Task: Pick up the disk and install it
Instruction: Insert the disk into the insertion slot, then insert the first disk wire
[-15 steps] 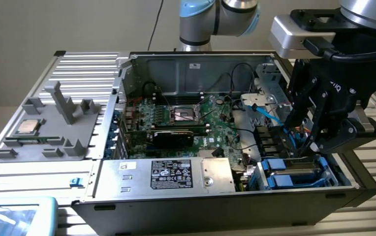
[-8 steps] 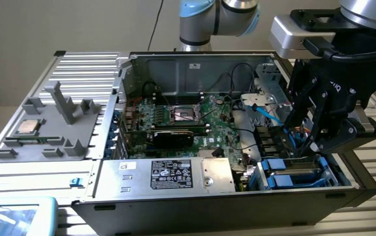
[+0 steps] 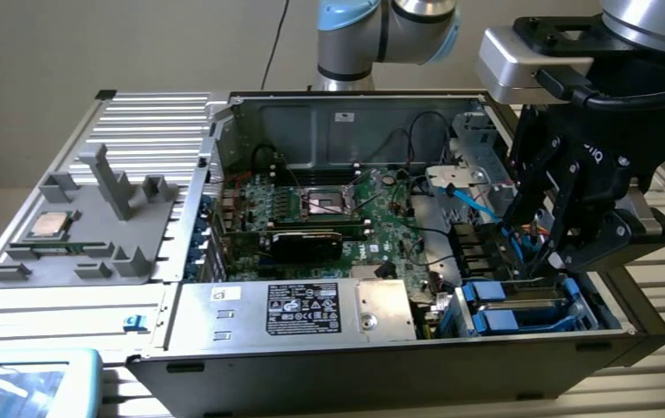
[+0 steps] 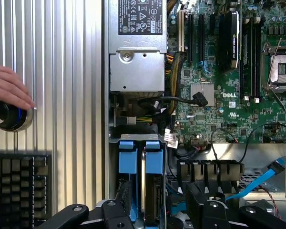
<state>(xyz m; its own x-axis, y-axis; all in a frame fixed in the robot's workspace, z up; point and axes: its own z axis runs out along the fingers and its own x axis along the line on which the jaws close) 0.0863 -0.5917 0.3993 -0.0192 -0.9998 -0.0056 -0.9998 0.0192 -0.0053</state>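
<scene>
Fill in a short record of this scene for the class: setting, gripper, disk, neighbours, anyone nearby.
setting: open computer case on a ribbed metal table
gripper: gripper low over the case's corner, exterior view's right
disk: disk, blue-framed, inside the case directly beneath the gripper
grip on disk: none
neighbours: silver power supply beside the disk; CPU chip on a grey holder outside the case
person: a hand rests on a round knob near a keyboard

Desk of ribbed matt silver metal; disk carrier smooth blue plastic; power supply dull grey sheet metal.
</scene>
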